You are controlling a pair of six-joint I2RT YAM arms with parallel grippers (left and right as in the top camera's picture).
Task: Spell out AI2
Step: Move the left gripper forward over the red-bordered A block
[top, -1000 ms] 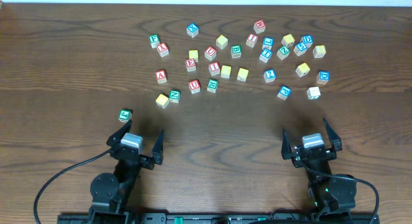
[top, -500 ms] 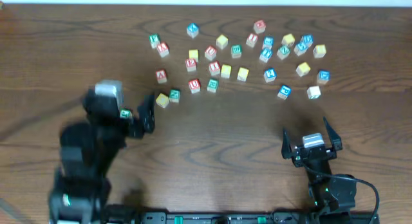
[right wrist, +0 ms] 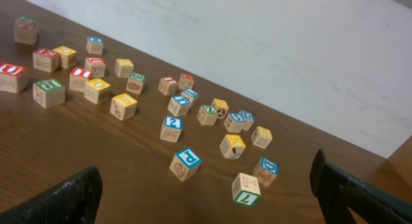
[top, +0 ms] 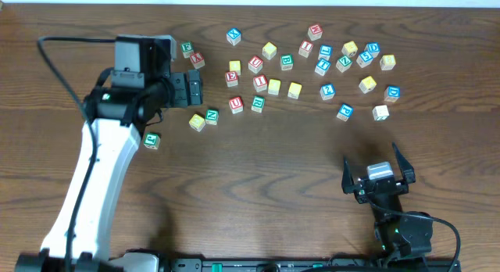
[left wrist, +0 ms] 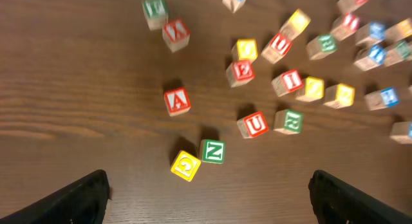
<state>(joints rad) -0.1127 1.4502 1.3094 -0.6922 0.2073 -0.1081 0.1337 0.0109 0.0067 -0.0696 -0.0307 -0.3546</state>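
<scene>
Left claw (top: 195,88) has swung over red A (left wrist: 176,100), wide open, empty.

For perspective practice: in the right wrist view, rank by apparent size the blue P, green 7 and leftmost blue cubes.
Largest: blue P cube and green 7 cube, too alike to rank.
Smallest: leftmost blue cube.

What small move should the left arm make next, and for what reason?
Probably advance and lower the open left gripper toward the red A cube. It stands free of its neighbours, ahead of the gripper, and nothing is held yet. The yellow cube and green N cube lie nearer, so pass above them.
</scene>
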